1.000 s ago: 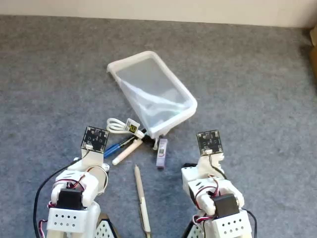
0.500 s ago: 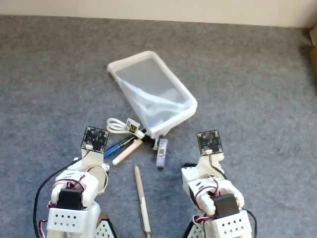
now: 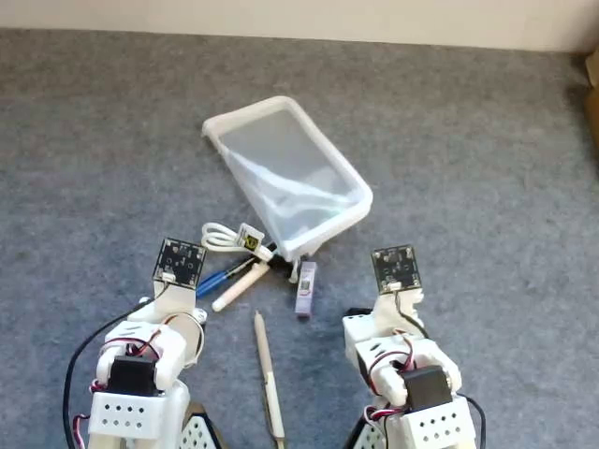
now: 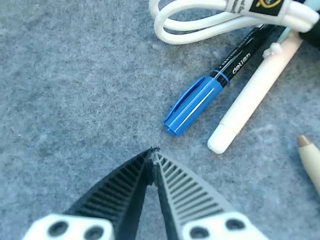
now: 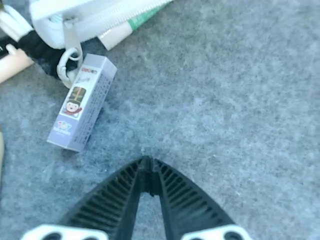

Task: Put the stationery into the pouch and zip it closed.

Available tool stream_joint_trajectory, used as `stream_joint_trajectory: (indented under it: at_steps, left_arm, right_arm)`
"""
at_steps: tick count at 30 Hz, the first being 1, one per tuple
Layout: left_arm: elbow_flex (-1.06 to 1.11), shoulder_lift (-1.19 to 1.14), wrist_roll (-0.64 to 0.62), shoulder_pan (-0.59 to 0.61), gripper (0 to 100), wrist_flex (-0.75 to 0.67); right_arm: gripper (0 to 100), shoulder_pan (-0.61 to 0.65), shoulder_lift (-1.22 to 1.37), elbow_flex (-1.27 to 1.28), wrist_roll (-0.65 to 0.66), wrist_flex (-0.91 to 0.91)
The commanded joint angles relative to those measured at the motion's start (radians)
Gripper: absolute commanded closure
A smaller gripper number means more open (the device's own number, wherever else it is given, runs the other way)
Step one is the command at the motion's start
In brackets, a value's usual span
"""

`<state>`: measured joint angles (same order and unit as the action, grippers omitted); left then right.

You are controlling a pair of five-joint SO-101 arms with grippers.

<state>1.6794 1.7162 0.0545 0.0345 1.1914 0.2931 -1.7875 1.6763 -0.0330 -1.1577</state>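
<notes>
A translucent white pouch [image 3: 292, 178] lies open on the grey carpet, its zipper pull [image 5: 67, 70] hanging near a small lilac box [image 3: 306, 287] [image 5: 82, 102]. Beside the pouch's near corner lie a coiled white cable [image 3: 222, 237] [image 4: 210, 20], a blue-capped marker [image 3: 225, 276] [image 4: 210, 90] and a cream pen [image 3: 241, 285] [image 4: 255, 97]. A long beige pen [image 3: 268, 374] lies between the arms. My left gripper [image 4: 151, 152] is shut just short of the marker's cap. My right gripper [image 5: 146, 161] is shut over bare carpet, close beside the lilac box.
Both arm bases [image 3: 140, 393] stand at the near edge, the right one [image 3: 412, 388] beside the beige pen. A brown object [image 3: 592, 84] sits at the far right edge. Open carpet surrounds the pouch on its far and right sides.
</notes>
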Motion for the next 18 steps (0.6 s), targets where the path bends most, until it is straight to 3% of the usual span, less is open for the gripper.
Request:
stream_joint_trajectory:
  at_steps: [1,11,18]
  left_arm:
    - [0.022,0.012,-0.009,0.013,100,0.008]
    - [0.022,0.012,-0.009,0.013,100,0.008]
    - [0.022,0.012,-0.009,0.013,100,0.008]
  right_arm:
    - [99.5,-0.010,0.012,0.133,0.009,0.013]
    - [99.5,-0.016,0.008,0.131,0.011,0.013]
    - [99.5,-0.120,0.007,0.045,0.012,0.019]
